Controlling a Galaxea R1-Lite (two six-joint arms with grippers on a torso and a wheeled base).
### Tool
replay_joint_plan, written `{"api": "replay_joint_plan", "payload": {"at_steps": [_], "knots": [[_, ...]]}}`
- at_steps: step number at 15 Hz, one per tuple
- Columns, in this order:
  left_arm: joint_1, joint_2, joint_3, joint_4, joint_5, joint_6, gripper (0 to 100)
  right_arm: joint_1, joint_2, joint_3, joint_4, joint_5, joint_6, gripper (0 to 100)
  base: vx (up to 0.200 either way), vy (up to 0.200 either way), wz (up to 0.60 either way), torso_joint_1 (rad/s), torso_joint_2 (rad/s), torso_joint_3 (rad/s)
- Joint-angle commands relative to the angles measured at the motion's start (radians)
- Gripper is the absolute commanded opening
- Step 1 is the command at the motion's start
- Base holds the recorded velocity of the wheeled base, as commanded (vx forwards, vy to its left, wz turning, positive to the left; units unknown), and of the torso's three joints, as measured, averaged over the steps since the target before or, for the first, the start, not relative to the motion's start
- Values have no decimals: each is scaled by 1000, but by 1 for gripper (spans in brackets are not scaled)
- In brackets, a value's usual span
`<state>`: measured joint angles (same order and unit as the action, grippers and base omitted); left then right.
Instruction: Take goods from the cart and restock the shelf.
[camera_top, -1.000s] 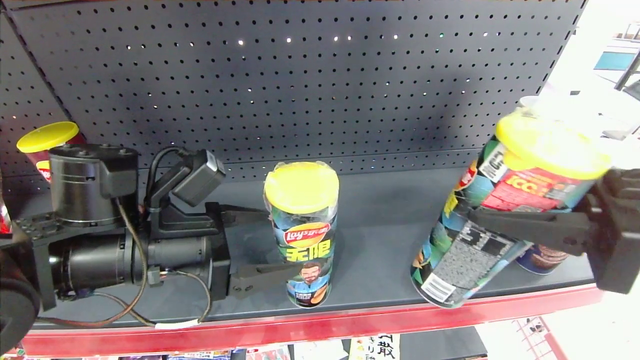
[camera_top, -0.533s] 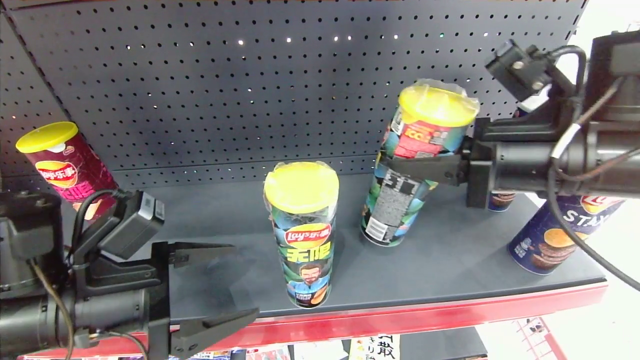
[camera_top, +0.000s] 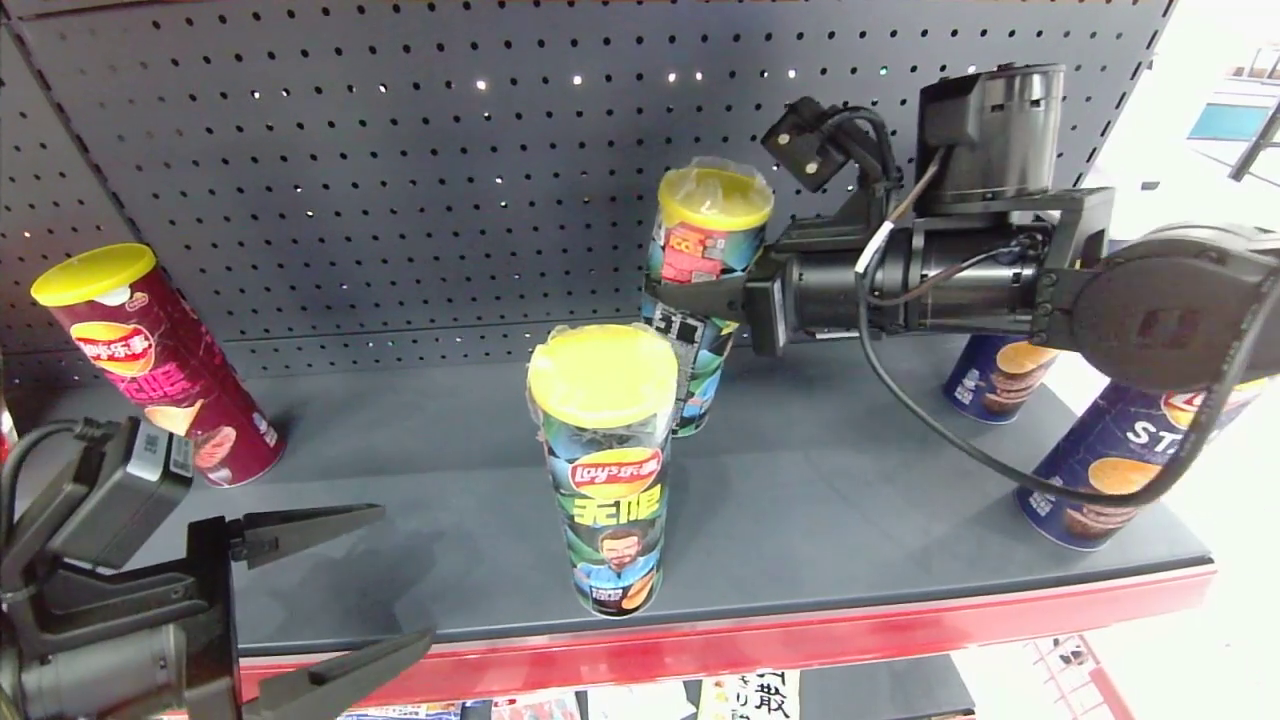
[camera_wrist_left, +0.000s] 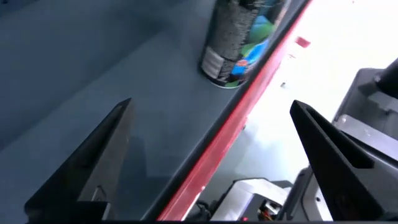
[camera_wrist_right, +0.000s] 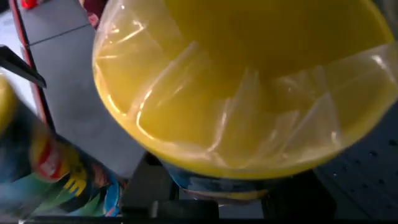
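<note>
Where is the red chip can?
In the head view, the red chip can stands at the shelf's far left, by the back wall, behind the left gripper.

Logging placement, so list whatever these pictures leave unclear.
Head view: the held can in the right gripper has its base partly behind the front can; contact with the shelf is unclear.
Head view: the right arm covers the tops of the blue cans.
Left wrist view: the front can's top is cut by the edge.
Right wrist view: the lid hides the held can's label.

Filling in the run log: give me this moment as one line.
right gripper: shut on rear green chip can, behind front green chip can | left gripper: open, at shelf edge
</note>
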<state>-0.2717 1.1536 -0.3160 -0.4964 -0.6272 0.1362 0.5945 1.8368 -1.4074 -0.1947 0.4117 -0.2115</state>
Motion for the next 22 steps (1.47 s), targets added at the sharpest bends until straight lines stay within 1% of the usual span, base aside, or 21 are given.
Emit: {"api": "replay_joint_plan", "payload": {"at_steps": [1,16,17,22], "knots": [[32,-11,1,-1,0,0,100,11,52,-21,-2,-4,0,0,0,0,0,0,0,0],[39,-2,0,-1,-2,-3,100,61,84,-15,3,2,-6,0,0,0,0,0,0,0],[37,-2,1,-1,-2,-7,100,62,84,-15,4,6,-9,100,0,0,0,0,0,0],[39,26,-11,-2,-3,-9,100,64,50,16,6,-2,-5,100,0,0,0,0,0,0]]}}
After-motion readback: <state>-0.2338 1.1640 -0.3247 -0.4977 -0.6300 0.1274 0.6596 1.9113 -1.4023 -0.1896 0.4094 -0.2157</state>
